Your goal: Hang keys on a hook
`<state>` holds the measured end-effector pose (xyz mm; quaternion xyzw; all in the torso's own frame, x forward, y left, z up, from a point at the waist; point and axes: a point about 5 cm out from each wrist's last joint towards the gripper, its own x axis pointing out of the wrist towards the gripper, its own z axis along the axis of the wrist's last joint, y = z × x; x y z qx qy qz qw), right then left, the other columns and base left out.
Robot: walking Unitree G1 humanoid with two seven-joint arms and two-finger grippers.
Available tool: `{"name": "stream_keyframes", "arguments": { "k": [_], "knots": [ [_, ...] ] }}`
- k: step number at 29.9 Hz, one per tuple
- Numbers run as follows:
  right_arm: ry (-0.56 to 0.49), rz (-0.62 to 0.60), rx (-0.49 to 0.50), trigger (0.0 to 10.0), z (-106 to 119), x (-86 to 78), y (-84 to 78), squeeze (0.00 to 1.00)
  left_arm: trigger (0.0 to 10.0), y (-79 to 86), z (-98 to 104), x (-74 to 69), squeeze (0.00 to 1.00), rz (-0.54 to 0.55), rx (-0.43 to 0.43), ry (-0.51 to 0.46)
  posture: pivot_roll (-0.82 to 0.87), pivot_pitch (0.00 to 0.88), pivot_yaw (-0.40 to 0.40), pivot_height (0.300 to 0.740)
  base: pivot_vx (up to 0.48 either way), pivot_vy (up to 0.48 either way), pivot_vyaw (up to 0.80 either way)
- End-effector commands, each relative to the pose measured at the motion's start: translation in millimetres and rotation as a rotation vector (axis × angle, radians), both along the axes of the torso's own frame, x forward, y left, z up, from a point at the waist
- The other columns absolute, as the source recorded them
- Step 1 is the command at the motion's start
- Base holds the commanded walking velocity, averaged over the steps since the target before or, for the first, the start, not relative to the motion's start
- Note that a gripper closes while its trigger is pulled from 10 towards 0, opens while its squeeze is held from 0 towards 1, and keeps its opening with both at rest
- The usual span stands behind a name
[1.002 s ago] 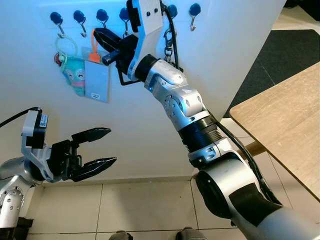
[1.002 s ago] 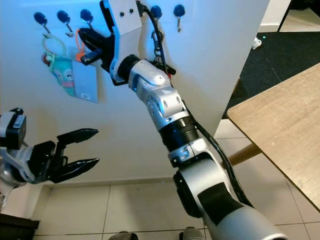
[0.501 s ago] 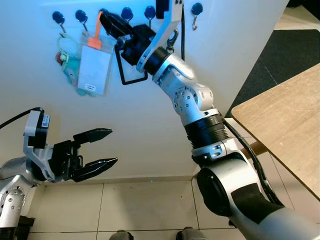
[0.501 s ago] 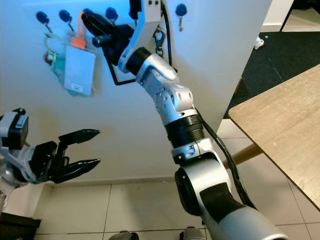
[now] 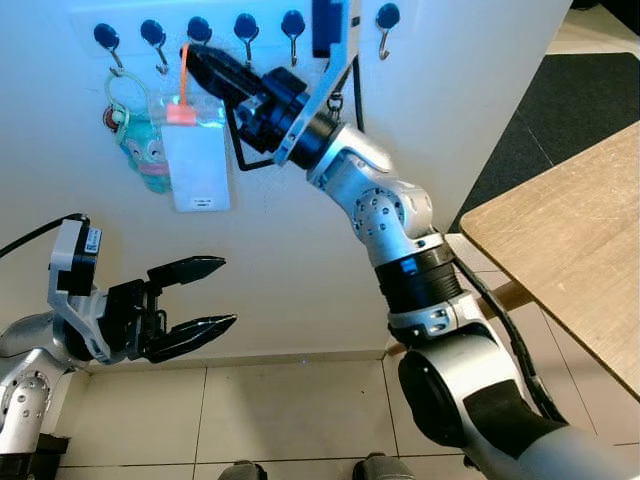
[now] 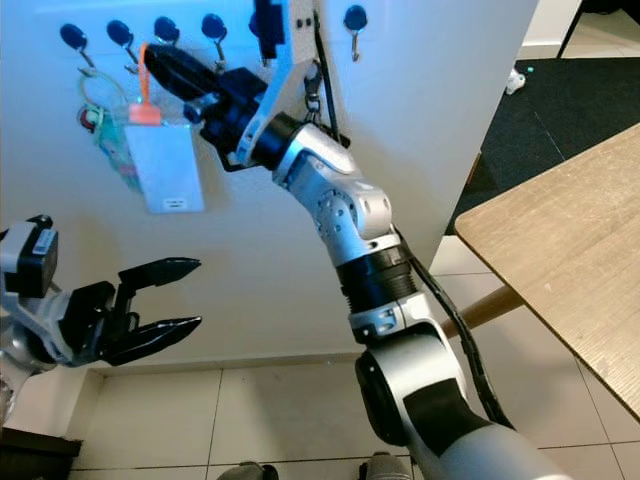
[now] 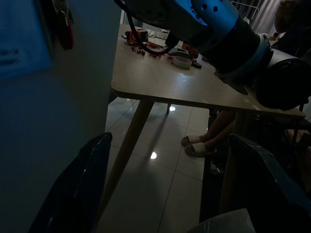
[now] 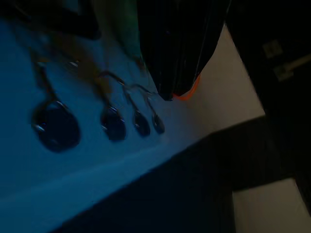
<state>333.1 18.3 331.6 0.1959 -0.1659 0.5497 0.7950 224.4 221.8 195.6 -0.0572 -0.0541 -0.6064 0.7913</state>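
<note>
One white card holder on an orange strap is what the robot carries here in place of plain keys, and it hangs in the upper left of the frame, just below the row of dark blue hooks on the white wall. The right gripper pinches the strap near its top, its black fingers closed on the orange band, with the arm reaching up and across from the lower right. The holder's long axis runs nearly straight up and down; the strap end points up toward the hooks and the printed bottom edge points at the floor. Whether the strap loop is already over a hook I cannot tell, since the fingers cover that spot.

To do this step well, I judge the loop should be lifted slightly above a free hook tip, brought in toward the wall, then lowered so the hook catches it before the fingers release. The holder should hang quietly first, as any swing could pull the loop off the tip.

Left of it, a teal pouch with a pale ring already hangs from another hook. The left gripper waits at the lower left with its fingers spread wide and nothing between them. A wooden desk fills the right edge.
</note>
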Motion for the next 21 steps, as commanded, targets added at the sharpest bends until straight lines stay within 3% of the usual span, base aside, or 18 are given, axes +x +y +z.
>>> {"name": "stream_keyframes", "arguments": {
  "k": [1,21],
  "knots": [
    [0.057,0.012,-0.006,10.0,-15.5,-3.8,11.8,0.00,10.0,-0.9,-0.7,-2.0,0.00,-0.007,0.022,0.009,-0.07,0.160,0.054,0.740,0.000,0.000,0.00],
    [-0.003,-0.170,-0.038,10.0,-11.6,6.6,1.8,0.00,10.0,-3.4,-0.1,-1.4,0.00,-0.018,0.020,0.007,-0.07,0.154,0.053,0.740,0.000,0.000,0.00]
  ]
}}
